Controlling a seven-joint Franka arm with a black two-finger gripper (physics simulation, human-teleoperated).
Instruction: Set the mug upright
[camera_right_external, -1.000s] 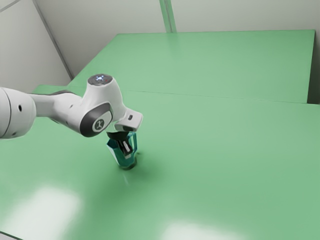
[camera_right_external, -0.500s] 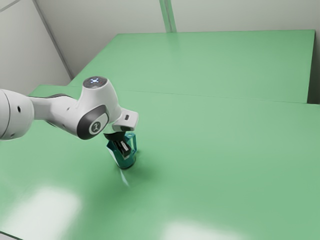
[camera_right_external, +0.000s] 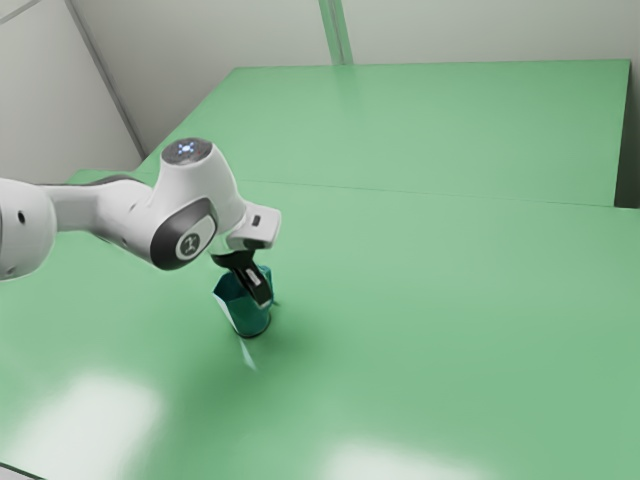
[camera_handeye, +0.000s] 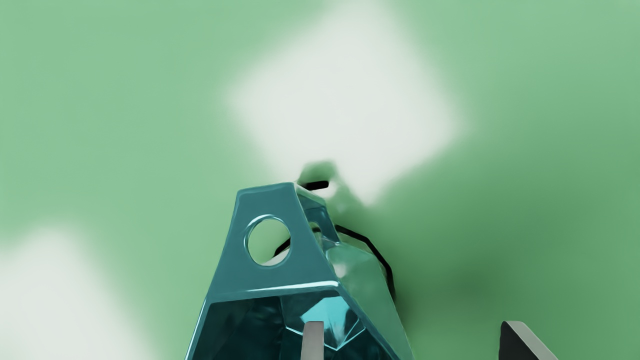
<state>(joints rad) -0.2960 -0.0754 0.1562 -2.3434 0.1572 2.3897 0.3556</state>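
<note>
The green bench (camera_right_external: 450, 300) spreads widest, with bright patches of light on it. Over it, the white arm (camera_right_external: 195, 220) comes in from nine o'clock. The mug (camera_right_external: 240, 312), glossy teal and angular, stands on its dark-rimmed base at eight o'clock from the exterior view's middle, mouth up; I can't tell if it leans slightly. The pincer (camera_right_external: 259, 294) is spread, gripping nothing: one finger (camera_handeye: 313, 340) reaches inside the mug, the other outside. The handle (camera_handeye: 227, 270), toward two o'clock, has a round hole.
</note>
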